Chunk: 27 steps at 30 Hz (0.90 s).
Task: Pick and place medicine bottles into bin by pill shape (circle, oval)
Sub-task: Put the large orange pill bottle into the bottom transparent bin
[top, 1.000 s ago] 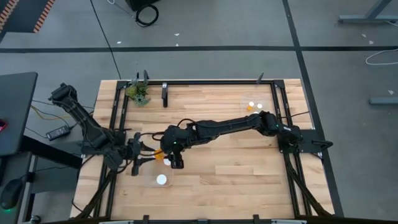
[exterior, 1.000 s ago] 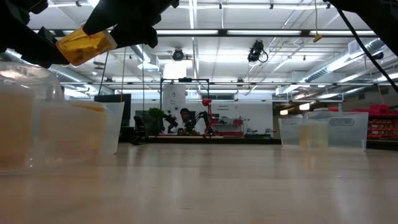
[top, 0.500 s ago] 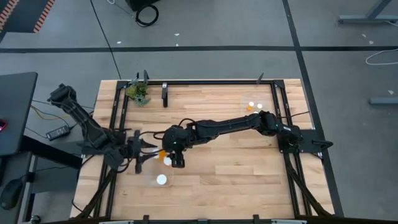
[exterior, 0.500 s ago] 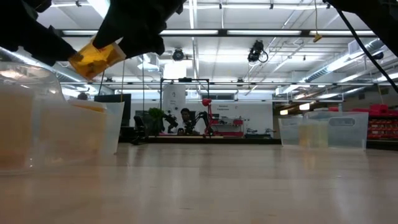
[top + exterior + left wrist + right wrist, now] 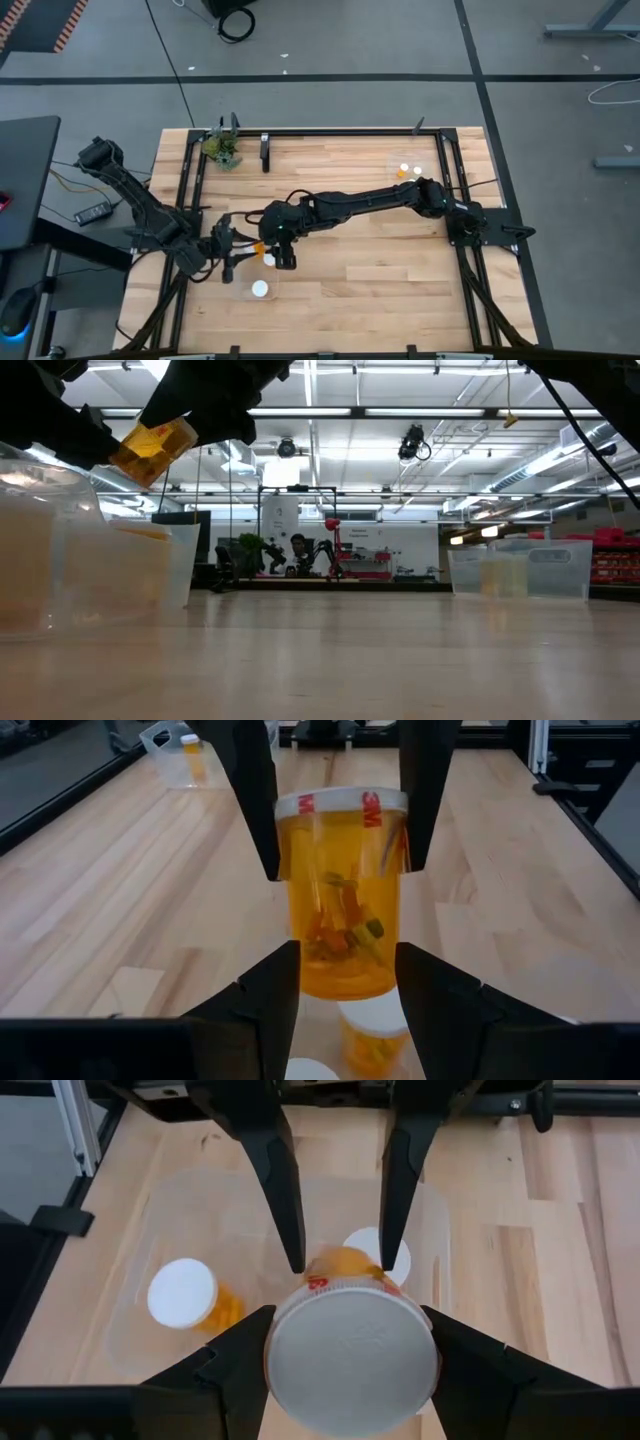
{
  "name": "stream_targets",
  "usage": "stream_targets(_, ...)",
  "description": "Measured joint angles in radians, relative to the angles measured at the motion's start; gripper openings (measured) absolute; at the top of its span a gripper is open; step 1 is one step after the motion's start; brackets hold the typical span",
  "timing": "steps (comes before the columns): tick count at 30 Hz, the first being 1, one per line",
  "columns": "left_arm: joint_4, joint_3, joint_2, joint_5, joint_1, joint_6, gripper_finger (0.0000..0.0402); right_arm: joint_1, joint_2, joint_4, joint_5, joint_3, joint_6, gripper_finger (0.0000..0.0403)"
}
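One amber medicine bottle [image 5: 262,247] with a white cap hangs in the air between both grippers, above a clear bin [image 5: 243,288] at the table's near left. My right gripper [image 5: 270,245] is shut on its cap end. My left gripper [image 5: 243,256] is shut on its base end. In the low view the bottle [image 5: 150,445] is tilted, base end lower. Two more bottles [image 5: 185,1295] [image 5: 385,1258] lie in the bin below. My left gripper has the bottle's base end [image 5: 345,982] pinched between its two fingers [image 5: 270,1000], one on each side, coming level from the table's left. The bottle is clear of the table and the bin. My right gripper pinches the white cap [image 5: 350,1365] by its rim between its two fingers [image 5: 235,1375], coming from the table's right, along the bottle's axis. The bottle's amber body [image 5: 340,1265] points away from it, toward my left gripper.
A second clear bin [image 5: 405,170] with bottles stands at the far right of the table. A small green plant [image 5: 222,150] stands at the far left corner. Black frame rails run along the table's edges.
My left gripper has gone a little toward my right gripper. The bottle is still tilted, its base end lower, its cap end staying in my right gripper.
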Motion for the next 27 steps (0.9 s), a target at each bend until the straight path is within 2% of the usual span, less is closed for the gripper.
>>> stream_targets(17, -0.007, 0.000, 0.000, 0.018, -0.001, -0.011, 0.0172, -0.001, 0.000, -0.008, -0.002, 0.061, -0.006, 0.0234)
stream_targets(23, -0.181, 0.076, -0.054, 0.047, -0.027, 0.005, 0.0172, -0.002, -0.016, -0.078, -0.003, 0.061, 0.011, 0.0234)
stream_targets(27, -0.283, 0.119, -0.106, 0.046, -0.041, 0.012, 0.0172, 0.000, -0.016, -0.083, -0.042, 0.059, 0.016, 0.0234)
